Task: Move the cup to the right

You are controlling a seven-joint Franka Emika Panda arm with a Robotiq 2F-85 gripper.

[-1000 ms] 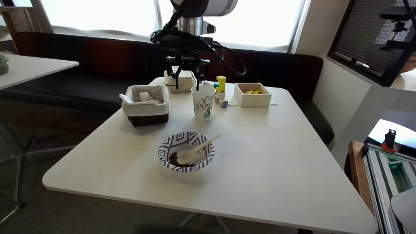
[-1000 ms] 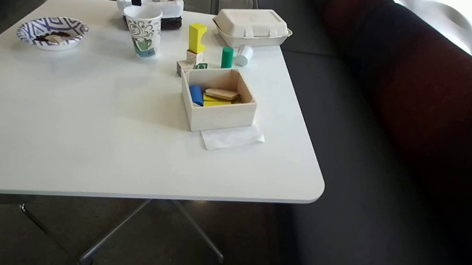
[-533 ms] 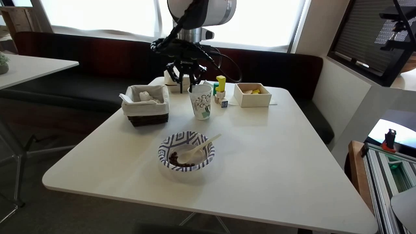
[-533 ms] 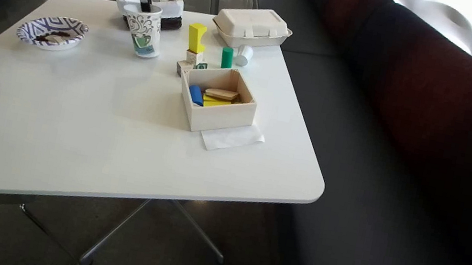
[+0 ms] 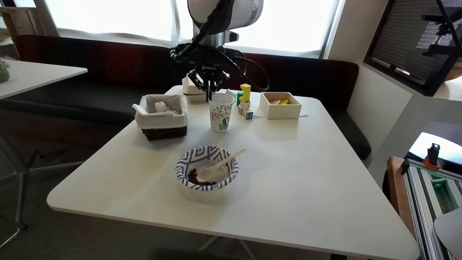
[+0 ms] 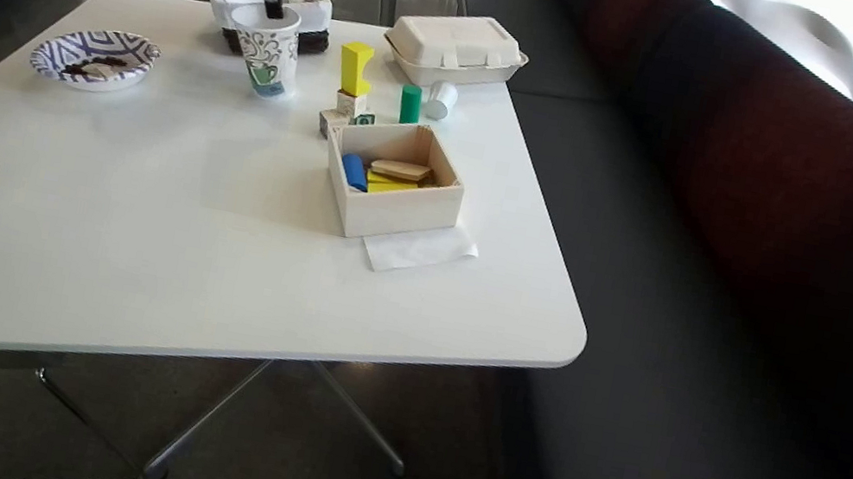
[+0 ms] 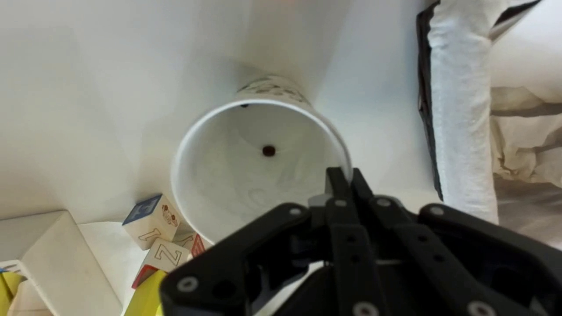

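The white surface has, in an exterior view, a lined basket at ten o'clock. Next, the gripper points down toward six, pinching the rim of the upright cup near twelve; above, the arm hangs wrist-down. A wooden box sits at one.

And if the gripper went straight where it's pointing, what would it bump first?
The swirl-patterned paper cup, most likely: the gripper pinches its rim, pointing roughly down. Pushing on would probably press it toward the white tabletop; depth is unclear.
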